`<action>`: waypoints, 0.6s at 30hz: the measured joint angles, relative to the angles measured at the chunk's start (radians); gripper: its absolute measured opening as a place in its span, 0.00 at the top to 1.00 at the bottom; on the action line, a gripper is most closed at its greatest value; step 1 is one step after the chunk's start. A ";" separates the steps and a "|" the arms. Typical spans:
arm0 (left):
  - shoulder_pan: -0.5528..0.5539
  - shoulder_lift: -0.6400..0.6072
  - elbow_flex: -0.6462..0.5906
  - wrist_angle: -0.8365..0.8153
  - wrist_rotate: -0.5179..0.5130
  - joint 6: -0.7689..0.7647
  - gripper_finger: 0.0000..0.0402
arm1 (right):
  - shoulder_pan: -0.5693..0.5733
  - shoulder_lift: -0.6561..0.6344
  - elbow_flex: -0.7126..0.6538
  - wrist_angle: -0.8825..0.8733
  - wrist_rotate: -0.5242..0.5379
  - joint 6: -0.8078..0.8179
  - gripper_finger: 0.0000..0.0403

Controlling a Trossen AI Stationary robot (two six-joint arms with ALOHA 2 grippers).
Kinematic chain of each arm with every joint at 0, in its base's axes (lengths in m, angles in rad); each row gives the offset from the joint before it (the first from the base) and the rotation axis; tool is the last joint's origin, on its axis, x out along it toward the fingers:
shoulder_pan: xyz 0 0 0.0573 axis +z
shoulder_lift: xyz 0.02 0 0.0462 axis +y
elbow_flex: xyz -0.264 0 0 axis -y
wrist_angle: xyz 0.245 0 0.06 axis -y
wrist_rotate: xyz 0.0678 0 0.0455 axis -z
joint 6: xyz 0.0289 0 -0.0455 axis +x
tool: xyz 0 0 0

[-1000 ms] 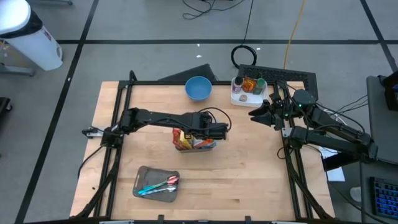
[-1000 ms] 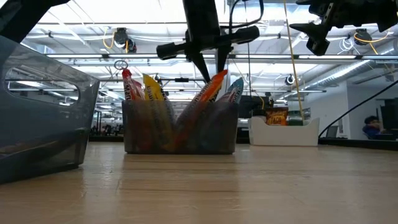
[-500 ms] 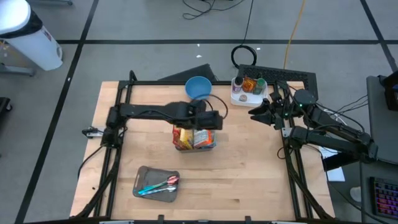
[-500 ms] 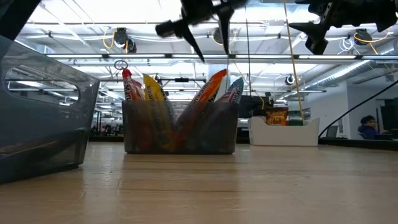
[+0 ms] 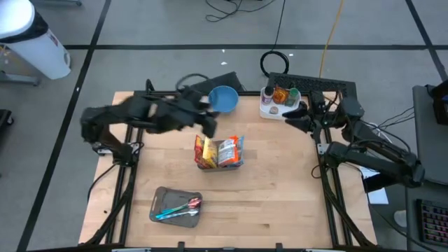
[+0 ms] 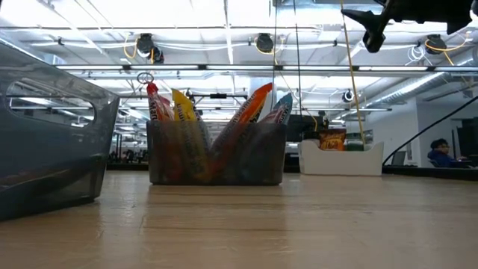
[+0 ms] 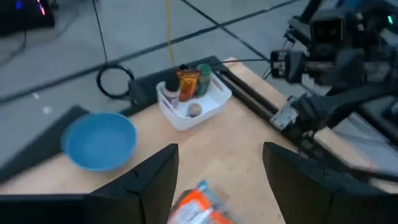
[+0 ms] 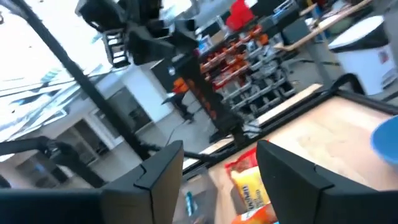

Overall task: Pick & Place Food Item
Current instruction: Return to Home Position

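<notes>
Since 1 s ago the left gripper point(image 7: 221, 149) has pulled back-left off the bin point(image 6: 187, 161), spread open and empty. The noodle pack point(image 6: 252, 108) stands inside, right of it. The right gripper point(image 8: 221, 152), open too, rises by the table's point(image 5: 280, 196) right edge.

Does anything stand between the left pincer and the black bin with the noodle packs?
Nothing visible does. The left pincer hangs open above the table beside the blue bowl. Only bare wood lies between it and the black bin holding the noodle packs.
</notes>
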 joint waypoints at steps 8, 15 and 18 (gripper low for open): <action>-0.002 -0.204 0.000 -0.190 -0.005 0.185 0.60 | -0.157 0.018 0.104 -0.042 0.008 -0.093 0.75; -0.018 -0.365 -0.002 -0.343 -0.075 0.268 0.84 | -0.257 0.025 0.245 -0.222 0.034 -0.202 0.98; -0.031 -0.451 -0.040 -0.364 -0.093 0.293 0.92 | -0.270 0.008 0.282 -0.273 0.104 -0.214 0.97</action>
